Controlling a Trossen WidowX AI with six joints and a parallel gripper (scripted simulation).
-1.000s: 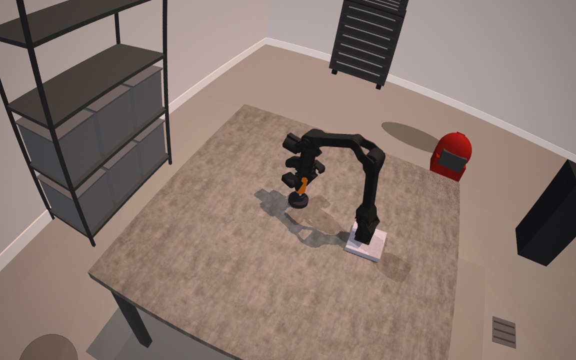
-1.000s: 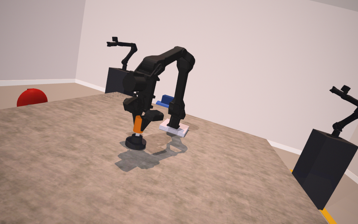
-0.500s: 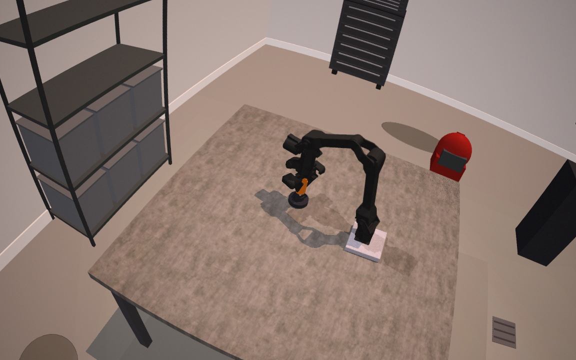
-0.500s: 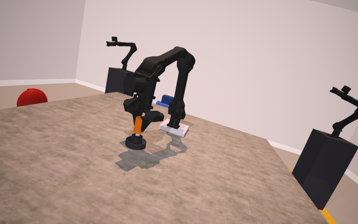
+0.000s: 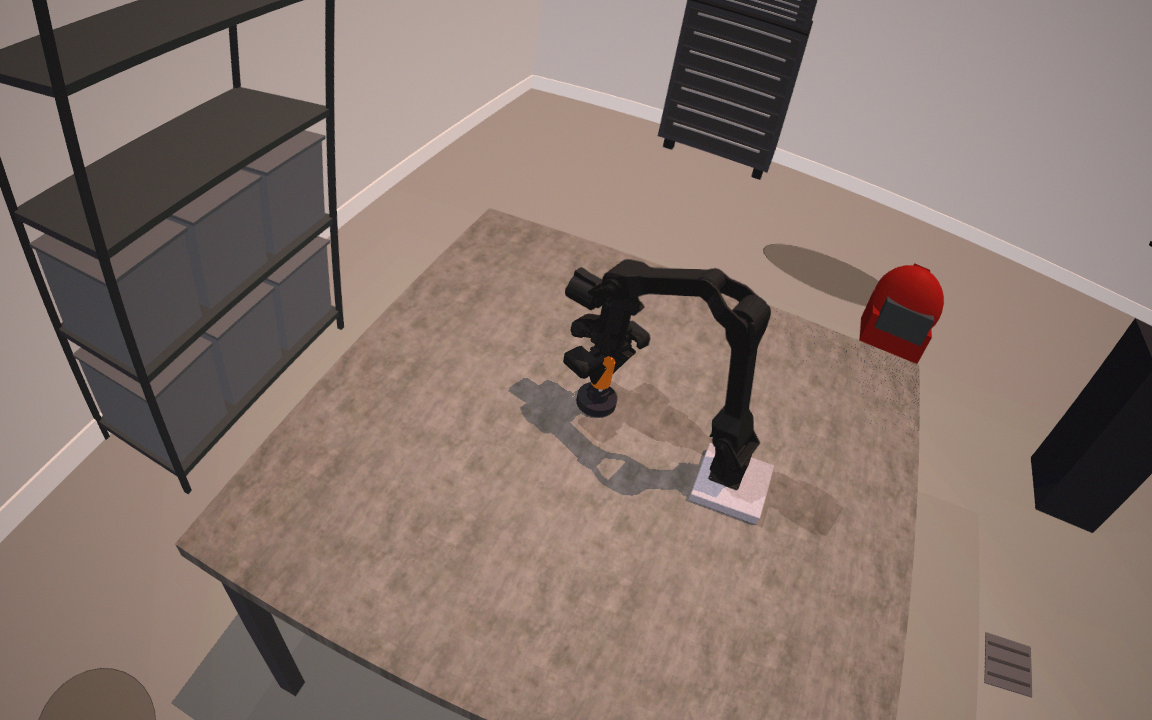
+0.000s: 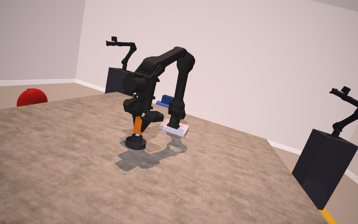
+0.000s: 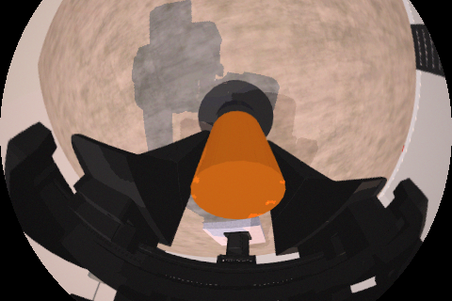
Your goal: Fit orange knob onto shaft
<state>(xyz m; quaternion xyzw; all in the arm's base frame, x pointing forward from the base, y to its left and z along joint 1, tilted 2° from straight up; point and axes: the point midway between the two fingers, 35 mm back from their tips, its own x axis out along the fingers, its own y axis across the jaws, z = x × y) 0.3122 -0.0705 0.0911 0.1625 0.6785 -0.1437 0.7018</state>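
1. Gripper (image 6: 140,122) points down over the table (image 6: 63,172), jaws clamped partway on the orange knob (image 6: 137,125); knob fills the gap between the fingers.
2. Knob hangs from the fingertips, roughly upright with a slight tilt in the exterior view.
3. Directly below the gripper: dark round pedestal (image 6: 135,143). A short stub of the silver shaft (image 6: 137,135) shows between knob bottom and pedestal top, so the knob is not seated down on the pedestal.
4. Wrist view: knob (image 7: 237,172) lines up over the pedestal (image 7: 264,107), covering its centre. Shaft flat and knob hole not visible, alignment can't be judged.
5. Arm's white base plate (image 5: 759,510) sits behind the gripper, well apart from the pedestal (image 5: 596,404).
6. Beyond the table, far from the gripper: red helmet (image 5: 902,308), shelf rack (image 5: 88,214), drawer cabinet (image 5: 732,80).
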